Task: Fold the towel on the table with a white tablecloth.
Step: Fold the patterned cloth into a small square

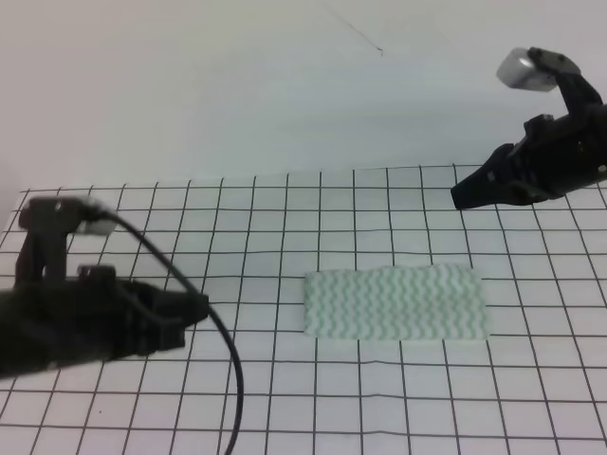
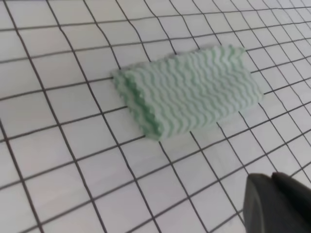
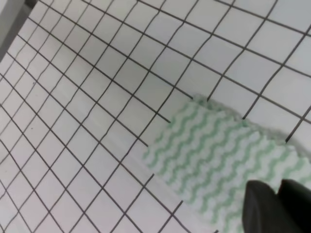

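The towel, pale green with white wavy stripes, lies flat on the table with a white tablecloth, right of centre. In the left wrist view the towel shows stacked layers along its near-left edge. My left gripper is shut and empty, low over the cloth about two grid squares left of the towel. Raised behind the towel's far right corner, my right gripper is also shut and holds nothing. The right wrist view looks down on the towel past the closed fingertips.
A black cable loops from the left arm down to the front edge. A plain white wall rises behind the table's far edge. The tablecloth has a long crease beside the towel.
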### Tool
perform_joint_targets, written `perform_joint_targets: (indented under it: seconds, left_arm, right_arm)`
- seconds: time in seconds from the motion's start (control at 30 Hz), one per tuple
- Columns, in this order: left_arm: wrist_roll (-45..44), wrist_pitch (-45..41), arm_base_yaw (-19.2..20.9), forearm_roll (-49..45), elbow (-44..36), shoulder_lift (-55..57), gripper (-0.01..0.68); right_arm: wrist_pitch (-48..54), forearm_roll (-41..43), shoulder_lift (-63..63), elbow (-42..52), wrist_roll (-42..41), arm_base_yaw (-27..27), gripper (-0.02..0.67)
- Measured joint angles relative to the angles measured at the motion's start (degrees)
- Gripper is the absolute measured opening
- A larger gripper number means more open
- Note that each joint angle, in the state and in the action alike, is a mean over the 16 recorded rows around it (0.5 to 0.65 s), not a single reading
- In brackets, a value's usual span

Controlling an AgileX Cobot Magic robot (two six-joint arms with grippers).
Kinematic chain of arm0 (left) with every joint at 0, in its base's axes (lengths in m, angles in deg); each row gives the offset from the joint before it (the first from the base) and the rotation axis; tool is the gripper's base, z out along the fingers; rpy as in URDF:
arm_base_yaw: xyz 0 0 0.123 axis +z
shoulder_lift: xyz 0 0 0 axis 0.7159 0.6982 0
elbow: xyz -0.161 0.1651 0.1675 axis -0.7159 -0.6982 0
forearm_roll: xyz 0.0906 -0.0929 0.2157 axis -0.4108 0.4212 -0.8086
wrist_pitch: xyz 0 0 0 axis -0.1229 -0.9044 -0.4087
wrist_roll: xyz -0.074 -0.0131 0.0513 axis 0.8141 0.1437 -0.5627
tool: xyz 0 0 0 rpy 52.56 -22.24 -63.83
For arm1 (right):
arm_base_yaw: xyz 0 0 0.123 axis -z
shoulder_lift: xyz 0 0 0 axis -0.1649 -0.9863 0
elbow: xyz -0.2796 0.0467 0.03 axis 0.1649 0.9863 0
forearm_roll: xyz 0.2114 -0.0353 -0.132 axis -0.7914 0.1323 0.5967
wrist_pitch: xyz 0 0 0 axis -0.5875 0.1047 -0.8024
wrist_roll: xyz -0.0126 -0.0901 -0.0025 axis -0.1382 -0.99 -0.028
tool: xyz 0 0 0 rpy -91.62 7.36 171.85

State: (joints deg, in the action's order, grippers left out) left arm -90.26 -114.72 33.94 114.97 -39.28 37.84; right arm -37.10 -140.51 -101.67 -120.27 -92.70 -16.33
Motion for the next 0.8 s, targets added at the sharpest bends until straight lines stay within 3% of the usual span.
perform_joint_targets:
  seconds: [0.17, 0.43, 0.8]
  left_arm:
    - [-0.5, -0.8, 0.0, 0.2, 4.7, 7.3, -0.001]
    - [0.5, -4.2, 0.0, 0.7, 11.8, 18.4, 0.021]
    - [5.9, -11.2, -0.1, 2.0, 22.5, 33.7, 0.205]
  right_arm:
    - [-5.6, 4.5, 4.8, 3.4, 3.6, -3.5, 0.017]
    - [-17.2, 8.9, 9.9, 11.0, 6.7, -10.3, 0.016]
    - [-22.5, 5.3, 5.0, 13.6, 1.7, -13.5, 0.031]
